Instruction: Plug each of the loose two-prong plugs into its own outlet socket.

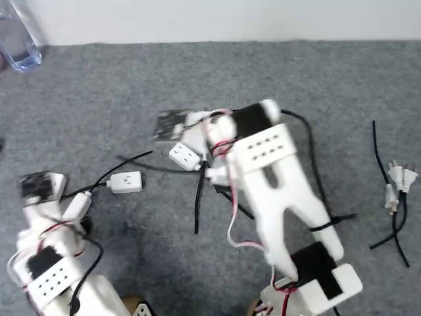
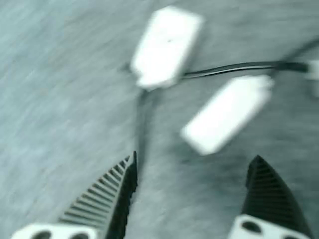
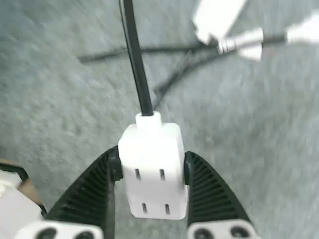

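Observation:
My right gripper [image 3: 152, 159] is shut on a white outlet block [image 3: 152, 172]. The block's slots face the camera and its black cord [image 3: 137, 64] runs away from it. In the high view this block [image 1: 185, 156] sits mid-table at the tip of the right arm [image 1: 276, 178]. My left gripper [image 2: 194, 160] is open over the grey carpet with nothing between its fingers. Two more white outlet blocks [image 2: 167, 45] [image 2: 227, 114] lie just beyond it, at the front left [image 1: 126, 182] [image 1: 77, 205]. The loose two-prong plugs [image 1: 398, 179] lie at the far right.
Black cords [image 1: 200, 197] cross the carpet around the middle and trail from the plugs on the right. A clear bottle [image 1: 16, 39] stands at the back left corner. A white wall [image 1: 230, 20] bounds the far side.

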Motion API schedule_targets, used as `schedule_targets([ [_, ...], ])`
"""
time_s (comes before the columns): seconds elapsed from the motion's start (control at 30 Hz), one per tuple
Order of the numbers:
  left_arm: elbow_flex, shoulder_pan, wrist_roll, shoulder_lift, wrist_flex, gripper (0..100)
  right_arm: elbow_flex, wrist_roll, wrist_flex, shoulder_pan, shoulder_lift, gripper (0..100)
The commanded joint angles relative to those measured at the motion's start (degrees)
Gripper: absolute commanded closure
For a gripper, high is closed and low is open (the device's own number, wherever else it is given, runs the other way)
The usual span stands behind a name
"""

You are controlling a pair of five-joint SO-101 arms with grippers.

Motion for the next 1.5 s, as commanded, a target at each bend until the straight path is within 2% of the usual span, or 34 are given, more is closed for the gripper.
schedule_targets([
  [0.0, -0.8, -12.5, -6.8, -0.6, -0.2, 67, -3.6, -2.6, 1.3, -8.7, -2.7, 99.0],
  [0.2, 3.0, -28.4, -18.2, -0.7, 0.0, 67, -9.5, -3.2, 0.7, -21.0, 2.7, 99.0],
  [0.37, 3.4, -39.6, -23.2, -0.7, -0.2, 67, -16.7, -3.1, -4.6, -24.0, 13.4, 99.0],
  [0.5, 3.8, -46.4, -25.4, -0.6, -0.4, 67, -27.8, -2.8, -6.3, -26.3, 24.0, 99.0],
  [0.6, 4.4, -48.9, -25.4, -0.6, -0.5, 67, -39.2, -2.8, -5.9, -27.3, 33.2, 99.0],
  [0.77, 4.7, -49.1, -25.0, -0.6, -0.4, 67, -56.5, -2.9, -5.8, -29.1, 48.9, 99.0],
  [1.03, 5.1, -49.1, -21.6, -0.6, -0.8, 67, -72.5, -5.2, -5.8, -31.6, 62.5, 98.1],
  [1.13, 5.3, -49.1, -21.5, -0.6, -1.4, 67, -75.0, -5.5, -5.8, -31.6, 62.6, 86.9],
  [1.33, 5.3, -49.1, -21.5, -0.6, -1.4, 67, -76.0, -5.9, -5.7, -32.0, 62.6, 40.8],
  [1.4, 5.3, -49.1, -21.5, -0.6, -1.4, 67, -76.4, -5.6, -4.2, -32.0, 62.5, 34.1],
  [1.47, 5.3, -49.0, -21.5, -0.6, -1.4, 67, -78.7, -5.5, -1.2, -31.8, 61.8, 33.4],
])
